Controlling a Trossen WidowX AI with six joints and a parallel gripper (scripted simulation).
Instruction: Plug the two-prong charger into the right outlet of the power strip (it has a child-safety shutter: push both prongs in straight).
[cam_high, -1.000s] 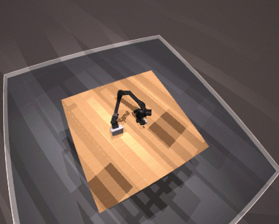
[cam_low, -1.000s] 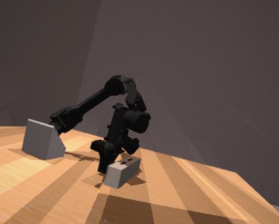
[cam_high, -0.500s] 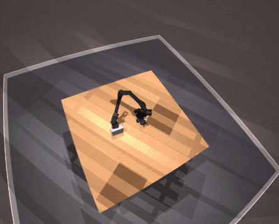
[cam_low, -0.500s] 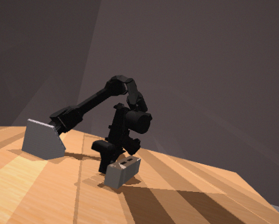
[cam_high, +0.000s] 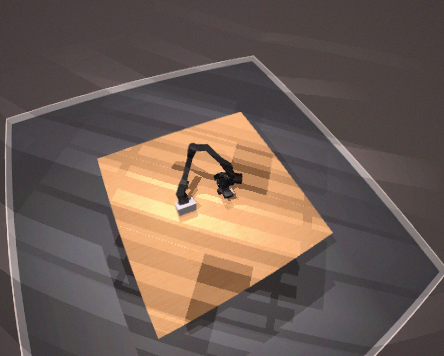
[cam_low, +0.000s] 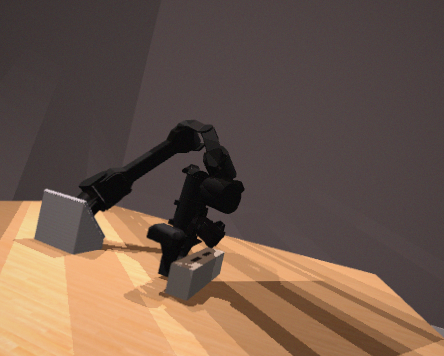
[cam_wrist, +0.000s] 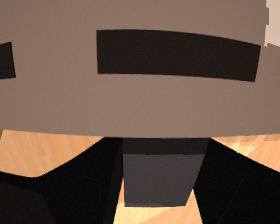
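A striped wooden worktop (cam_high: 150, 240) sits on a dark floor (cam_high: 60, 280) under dim grey-brown walls (cam_low: 325, 100). The black arm (cam_low: 150, 160) rises from its grey base (cam_low: 65, 225), folds at the elbow and drops steeply. Its pincer (cam_wrist: 159, 222) is clamped on the dark charger (cam_wrist: 161, 172) (prongs out of sight), which butts against the grey power strip (cam_low: 195, 272), just below a long dark slot (cam_wrist: 178, 55).

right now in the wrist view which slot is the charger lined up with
The long dark slot shown whole, straight above the charger in the gripper. The other slot is cut off at the left edge.
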